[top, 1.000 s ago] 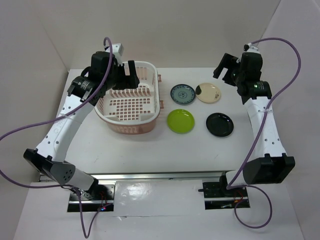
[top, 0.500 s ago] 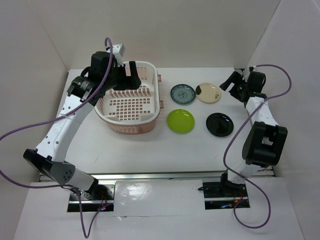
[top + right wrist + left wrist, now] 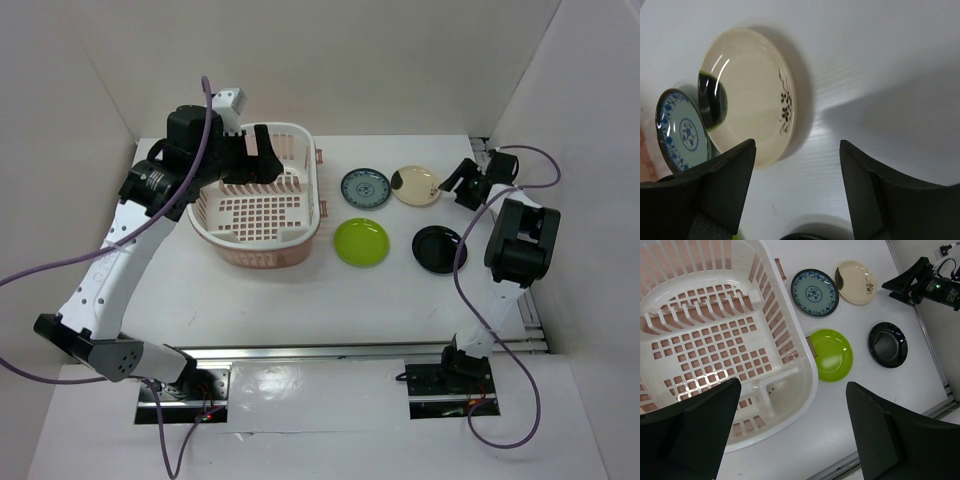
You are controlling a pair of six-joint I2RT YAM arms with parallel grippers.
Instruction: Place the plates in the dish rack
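The pale pink dish rack (image 3: pixel 262 255) stands at the left with nothing in it; it also fills the left half of the left wrist view (image 3: pixel 805 390). To its right four plates lie flat on the table: blue patterned (image 3: pixel 365 187), cream (image 3: pixel 416 185), lime green (image 3: pixel 361 242) and black (image 3: pixel 439 249). My left gripper (image 3: pixel 256 152) is open and empty, high over the rack's far side. My right gripper (image 3: pixel 462 182) is open and empty, low by the table just right of the cream plate (image 3: pixel 747 95). The blue patterned plate (image 3: pixel 682 130) lies just left of it.
White walls close in the table at the back and on both sides. A metal rail (image 3: pixel 320 350) runs along the near edge. The right arm is folded low by the right wall, with its purple cable (image 3: pixel 530 160) looping over it.
My right arm has folded down. Its gripper dropped from high over the table's right side to table level beside the cream plate. My left arm shifted slightly left.
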